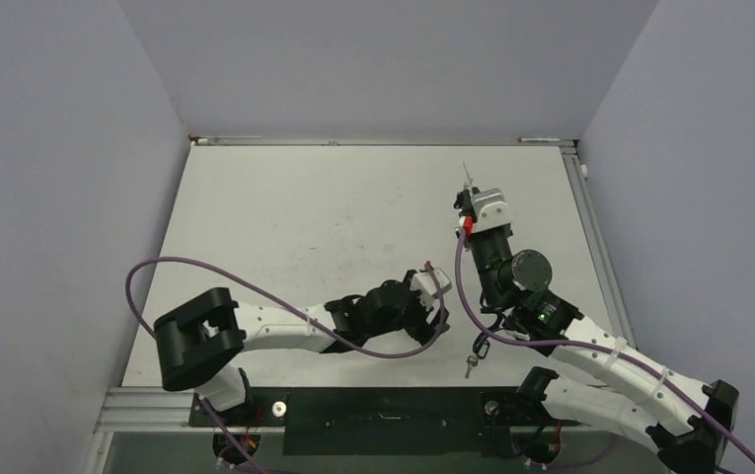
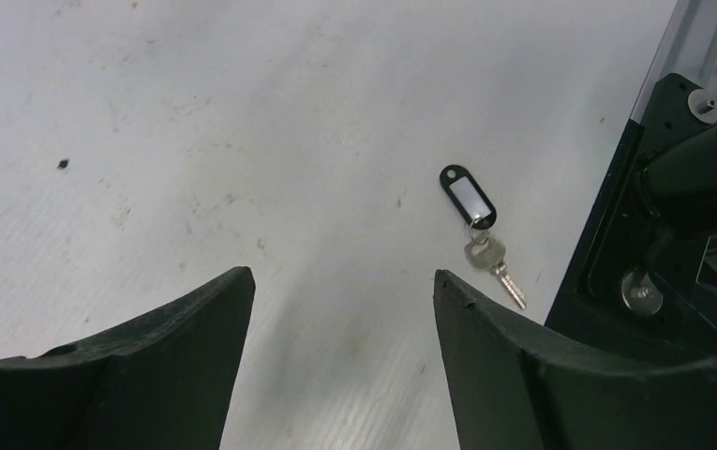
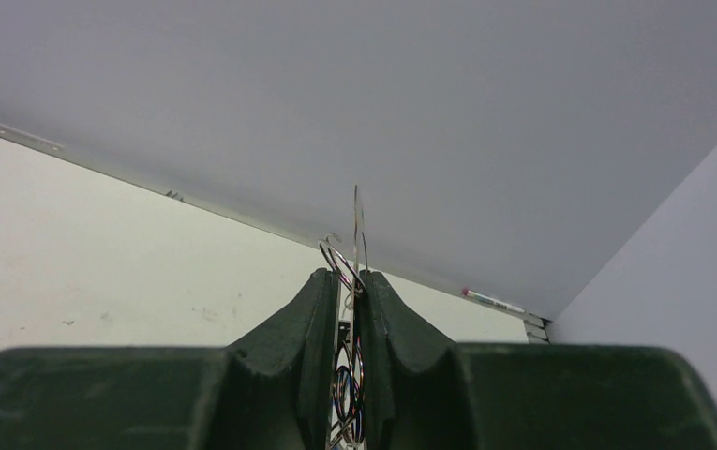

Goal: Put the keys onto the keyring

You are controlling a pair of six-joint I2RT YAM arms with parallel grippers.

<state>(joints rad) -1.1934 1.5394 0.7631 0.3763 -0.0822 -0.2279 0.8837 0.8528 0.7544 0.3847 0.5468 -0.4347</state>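
Observation:
A silver key on a black tag lies flat on the white table. In the top view this key lies near the front edge, by the right arm. My left gripper is open and empty, low over the table, with the key to the right of its fingers. My right gripper is shut on the keyring, a thin silver wire seen edge-on that sticks up past the fingertips. Small shiny rings sit between its fingers. No other keys show.
The black base plate runs along the table's front edge, just in front of the key. Purple cables loop over both arms. Grey walls close in the table on three sides, with a metal rail at the back.

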